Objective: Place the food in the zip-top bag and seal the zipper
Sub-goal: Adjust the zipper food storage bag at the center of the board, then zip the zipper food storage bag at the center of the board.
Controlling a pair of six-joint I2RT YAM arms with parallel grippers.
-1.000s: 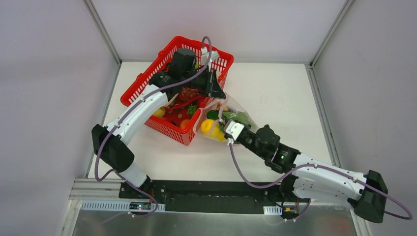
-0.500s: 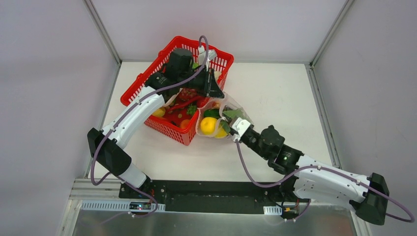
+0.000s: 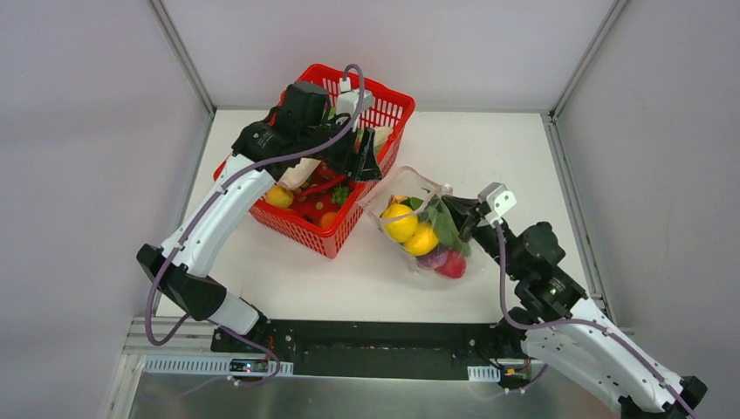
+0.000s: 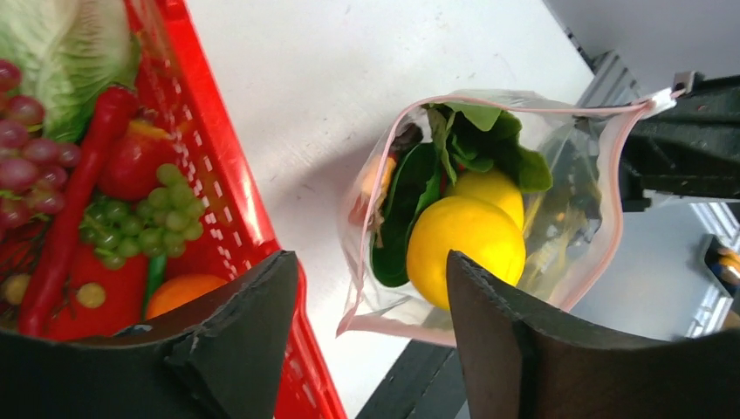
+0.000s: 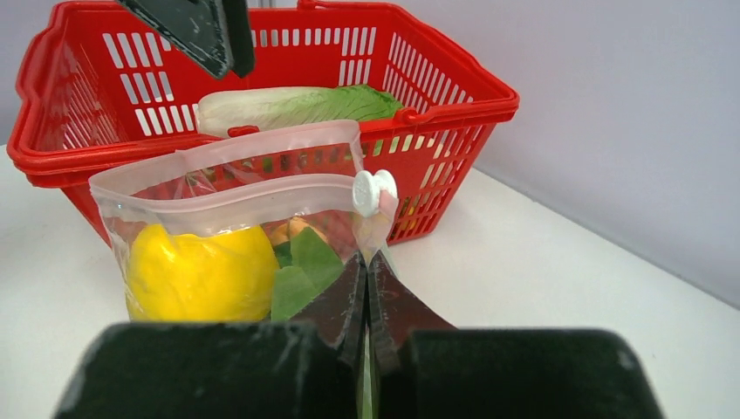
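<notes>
The clear zip-top bag (image 3: 425, 234) hangs from my right gripper just right of the red basket. Through its plastic I see two yellow lemons (image 3: 401, 223), green leaves (image 3: 445, 225) and something red. Its mouth gapes, and the pinkish zipper (image 5: 236, 197) with a white slider (image 5: 375, 192) runs along the edge. My right gripper (image 3: 454, 209) is shut on the bag's edge just under the slider (image 5: 366, 262). My left gripper (image 3: 359, 164) hangs open over the basket's right rim, apart from the bag (image 4: 489, 201), with nothing between its fingers (image 4: 236, 332).
The red mesh basket (image 3: 262, 144) stands at the back left. It holds a green-white bok choy (image 5: 297, 105), purple grapes (image 4: 17, 131), a red chili (image 4: 78, 192), green grapes (image 4: 140, 218) and an orange (image 4: 179, 292). Grey walls enclose the table.
My left gripper let go of the bag's mouth, opened and drew back over the basket. My right gripper shut on the bag's edge and pulled the bag to the right, away from the basket.
</notes>
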